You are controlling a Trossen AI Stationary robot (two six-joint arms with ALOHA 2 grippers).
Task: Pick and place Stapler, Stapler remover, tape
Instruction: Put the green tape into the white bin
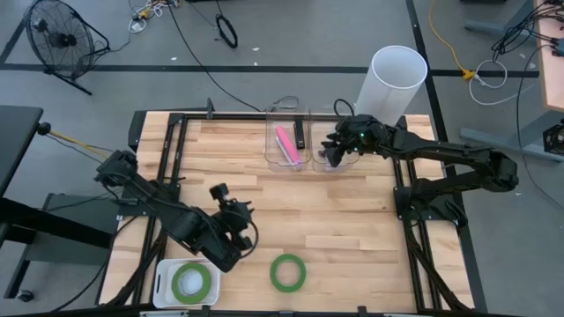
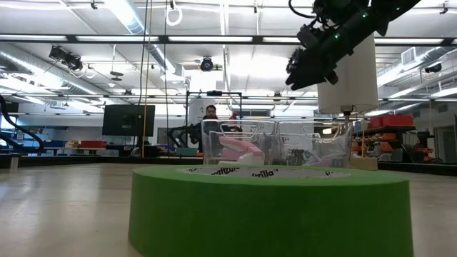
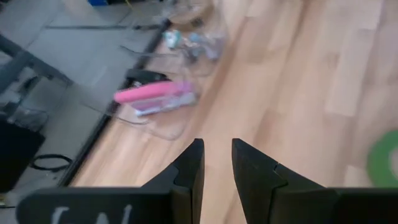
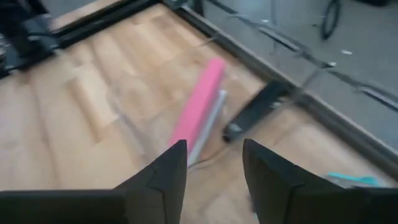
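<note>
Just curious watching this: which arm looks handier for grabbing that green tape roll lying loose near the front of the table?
Probably the left gripper: it hovers near the green tape roll, while the right gripper is over the far clear bins.

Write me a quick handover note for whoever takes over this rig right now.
Right gripper: jaws open, empty, above the right clear bin at the table's far edge.
Left gripper: jaws slightly apart, empty, near the white tray.
Done: pink stapler in the left clear bin; one green tape roll in the tray.
Left: second green tape roll on the table. The right bin's contents are unclear.
</note>
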